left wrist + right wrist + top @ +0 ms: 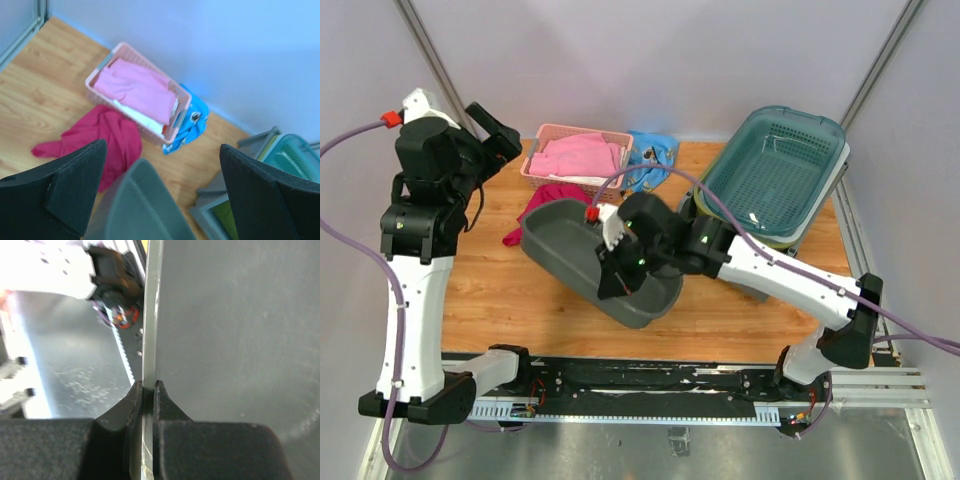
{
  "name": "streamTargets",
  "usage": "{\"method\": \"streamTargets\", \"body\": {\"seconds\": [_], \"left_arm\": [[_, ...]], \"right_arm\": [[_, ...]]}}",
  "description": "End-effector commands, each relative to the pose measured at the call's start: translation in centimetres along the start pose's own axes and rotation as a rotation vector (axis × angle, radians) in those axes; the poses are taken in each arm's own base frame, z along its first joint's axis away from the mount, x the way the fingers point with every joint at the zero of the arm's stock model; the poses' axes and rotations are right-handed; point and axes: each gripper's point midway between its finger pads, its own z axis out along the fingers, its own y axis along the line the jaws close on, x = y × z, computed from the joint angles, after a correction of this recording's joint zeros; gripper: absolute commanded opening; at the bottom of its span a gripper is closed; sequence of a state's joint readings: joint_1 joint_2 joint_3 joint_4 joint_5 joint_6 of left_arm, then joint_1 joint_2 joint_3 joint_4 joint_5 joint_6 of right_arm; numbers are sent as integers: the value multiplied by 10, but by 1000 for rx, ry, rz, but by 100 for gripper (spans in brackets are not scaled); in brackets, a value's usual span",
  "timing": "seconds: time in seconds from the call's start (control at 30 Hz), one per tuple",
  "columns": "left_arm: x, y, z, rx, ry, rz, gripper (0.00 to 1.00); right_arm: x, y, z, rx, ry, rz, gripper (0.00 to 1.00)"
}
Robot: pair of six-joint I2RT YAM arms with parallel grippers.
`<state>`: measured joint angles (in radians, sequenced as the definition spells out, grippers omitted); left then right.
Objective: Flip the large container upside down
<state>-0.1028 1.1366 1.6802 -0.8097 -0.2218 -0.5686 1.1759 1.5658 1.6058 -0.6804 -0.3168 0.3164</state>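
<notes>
Large container (570, 250) grey, solid walls, open side up, in the middle of the wooden surface (490, 290). It looks tipped; cannot tell if it is off the surface. Right gripper (615, 280) clenched on its rim at the near-right end; right wrist view shows fingers (131, 405) pinching the thin wall edge, one on each side. Left gripper (500, 130) held up over the back-left corner, fingers (75, 185) released, spread wide, nothing between them. Crimson cloth (545, 197) at the container's back-left end. Pink basket (548, 135) with pink cloth at the back edge, blue cloth (650, 160) just beside it. Teal mesh basket (790, 115) tops a stack at the back-right corner.
</notes>
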Motion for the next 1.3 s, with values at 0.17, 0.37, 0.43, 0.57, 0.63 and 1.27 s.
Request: {"method": "streamTargets", "body": {"seconds": [0.17,0.37,0.43,0.57,0.63,1.27], "left_arm": [[-29,-18,-17,63,-56,-11,99],[-27,-15,-20,59,-57,-11,99],[-30,-15,-23,60,-66,-8,99],[-29,-13,-24,55,-62,-1,99],[-27,-11,-23,47,-60,9,99],[12,9,-2,-3,37,62,99]], "right_arm": [[-57,40,-31,-547,-84,295,1],[-64,47,-8,-728,-38,426,0],[-67,48,-2,-798,-33,486,1],[-78,45,-1,-945,-44,632,1],[-79,39,3,-989,-40,712,1],[70,-120,46,-216,120,838,48]]}}
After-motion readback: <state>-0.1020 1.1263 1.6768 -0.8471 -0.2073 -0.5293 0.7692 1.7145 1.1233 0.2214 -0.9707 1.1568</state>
